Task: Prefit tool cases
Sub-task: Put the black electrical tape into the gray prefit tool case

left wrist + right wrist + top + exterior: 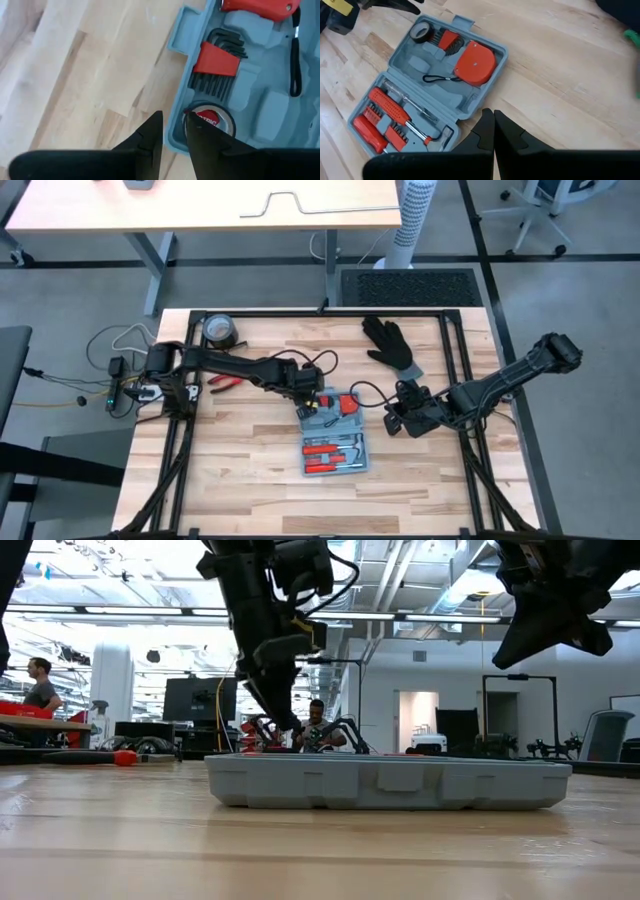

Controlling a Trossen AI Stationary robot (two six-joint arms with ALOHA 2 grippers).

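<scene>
An open blue-grey case (335,435) lies on a wooden table (250,490), left gripper (172,131) narrowly parted over its rim, right gripper (493,125) closed nearby.

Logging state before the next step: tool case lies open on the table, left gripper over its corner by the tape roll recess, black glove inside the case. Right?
Not quite: the black glove is not inside the tool case; it lies on the table apart from it, toward the far edge, as the high view shows. The rest holds: the case lies open and the left gripper sits over its corner by the tape roll.
</scene>
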